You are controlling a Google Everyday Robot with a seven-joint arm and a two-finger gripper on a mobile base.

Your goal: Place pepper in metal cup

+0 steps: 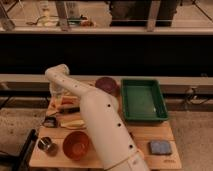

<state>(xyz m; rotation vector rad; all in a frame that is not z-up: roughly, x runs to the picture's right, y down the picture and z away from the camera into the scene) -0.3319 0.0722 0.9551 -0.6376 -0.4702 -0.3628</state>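
Note:
The orange-red pepper (pixel 68 102) lies on the wooden table (pixel 150 132) at the far left, partly hidden by my arm. My gripper (pixel 56 96) hangs down from the bent wrist right at the pepper's left end. The small shiny metal cup (pixel 47 145) stands at the table's front left corner, well in front of the gripper. My white arm crosses the table from the bottom middle to the upper left.
An orange-brown bowl (pixel 76 145) sits right of the metal cup. A pale yellow elongated item (pixel 73 123) and a small dark object (pixel 49 121) lie between pepper and cup. A dark purple bowl (pixel 106 85), a green tray (pixel 144 100) and a blue sponge (pixel 160 147) lie to the right.

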